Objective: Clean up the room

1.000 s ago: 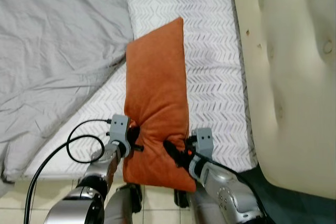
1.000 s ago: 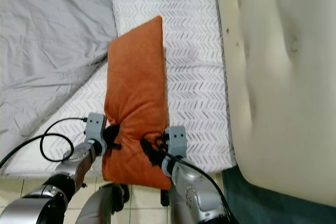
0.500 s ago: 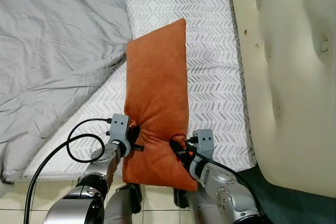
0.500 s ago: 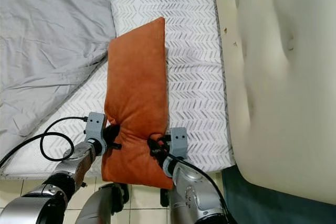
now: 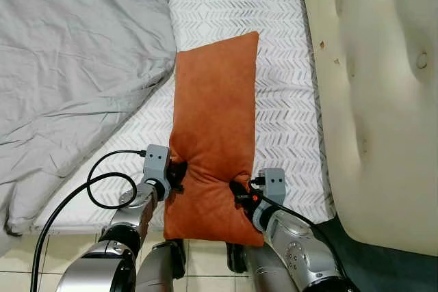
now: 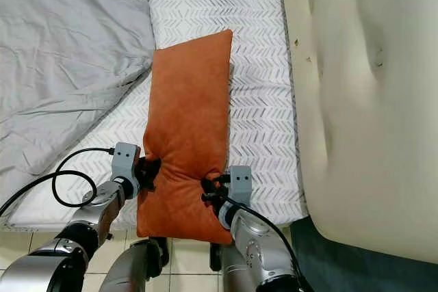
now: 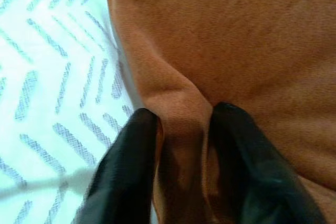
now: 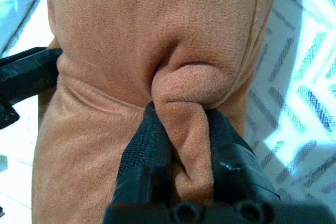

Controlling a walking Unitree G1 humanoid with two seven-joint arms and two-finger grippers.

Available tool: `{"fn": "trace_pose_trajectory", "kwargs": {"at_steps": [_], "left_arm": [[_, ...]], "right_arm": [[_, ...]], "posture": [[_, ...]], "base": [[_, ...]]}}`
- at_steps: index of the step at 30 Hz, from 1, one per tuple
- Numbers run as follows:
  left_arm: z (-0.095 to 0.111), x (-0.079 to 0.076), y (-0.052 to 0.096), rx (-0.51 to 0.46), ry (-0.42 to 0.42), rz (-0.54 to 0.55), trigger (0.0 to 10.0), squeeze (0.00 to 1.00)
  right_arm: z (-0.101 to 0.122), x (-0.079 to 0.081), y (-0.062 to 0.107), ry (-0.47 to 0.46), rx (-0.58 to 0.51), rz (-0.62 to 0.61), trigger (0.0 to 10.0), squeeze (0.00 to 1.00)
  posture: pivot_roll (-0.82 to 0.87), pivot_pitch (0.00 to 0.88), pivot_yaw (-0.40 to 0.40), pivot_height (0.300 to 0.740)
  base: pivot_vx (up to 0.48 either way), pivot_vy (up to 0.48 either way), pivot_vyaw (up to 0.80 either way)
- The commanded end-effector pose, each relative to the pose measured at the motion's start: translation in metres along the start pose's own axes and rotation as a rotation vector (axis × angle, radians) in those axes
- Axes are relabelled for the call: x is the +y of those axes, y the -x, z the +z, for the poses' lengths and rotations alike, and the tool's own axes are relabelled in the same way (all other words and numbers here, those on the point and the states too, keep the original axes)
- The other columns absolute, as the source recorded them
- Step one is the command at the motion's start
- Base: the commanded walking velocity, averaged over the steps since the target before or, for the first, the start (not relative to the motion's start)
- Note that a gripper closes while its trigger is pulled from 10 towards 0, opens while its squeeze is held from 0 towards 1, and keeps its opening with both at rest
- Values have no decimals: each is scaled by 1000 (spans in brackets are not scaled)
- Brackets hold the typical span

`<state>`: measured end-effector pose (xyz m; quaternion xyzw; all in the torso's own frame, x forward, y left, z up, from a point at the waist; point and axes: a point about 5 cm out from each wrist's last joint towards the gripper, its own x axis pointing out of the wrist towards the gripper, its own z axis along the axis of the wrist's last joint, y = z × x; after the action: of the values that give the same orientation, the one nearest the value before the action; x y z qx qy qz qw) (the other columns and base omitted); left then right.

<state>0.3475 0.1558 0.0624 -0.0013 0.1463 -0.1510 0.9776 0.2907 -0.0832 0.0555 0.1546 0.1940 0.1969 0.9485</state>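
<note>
A long orange suede pillow (image 5: 213,135) lies on a bed with a white sheet with grey zigzag marks (image 5: 287,100). The pillow runs from 6 o'clock up toward 12 o'clock, and its near end hangs past the bed's edge, over the pale tiled floor (image 5: 27,275).

The left tool (image 5: 176,177) pinches the pillow's side at about 7 o'clock. In the left wrist view its two black fingers (image 7: 128,166) are nearly closed, with a fold of orange cloth squeezed between them. The right tool (image 5: 241,195) pinches the other side at about 5 o'clock. In the right wrist view its fingers (image 8: 149,145) are nearly closed too, with a fat bunch of the pillow between them.

A crumpled grey blanket (image 5: 75,59) covers the bed from 9 to 11 o'clock, and its edge comes close to the pillow's far corner. A big cream padded headboard with buttons (image 5: 376,87) stands along the bed from 1 to 4 o'clock. A black cable (image 5: 89,193) loops by the left arm. A dark teal patch (image 5: 383,264) shows under the headboard at 5 o'clock.
</note>
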Motion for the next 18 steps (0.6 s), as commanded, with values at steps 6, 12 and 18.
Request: {"fn": "trace_pose_trajectory", "kwargs": {"at_steps": [6,12,18], "left_arm": [[-14,7,8,43,-20,-3,10000,1000],[5,8,18,-112,-110,-118,10000,1000],[-14,-25,45,-128,-124,-263,10000,1000]], "right_arm": [[-39,-22,8,-6,150,-109,0,0],[-9,-47,11,84,31,-231,0,0],[23,-72,17,183,-101,-376,0,0]], "posture": [[-156,469,-42,740],[-118,346,-19,740],[-96,234,1,740]], "base": [[0,0,0],[0,0,0],[0,0,0]]}}
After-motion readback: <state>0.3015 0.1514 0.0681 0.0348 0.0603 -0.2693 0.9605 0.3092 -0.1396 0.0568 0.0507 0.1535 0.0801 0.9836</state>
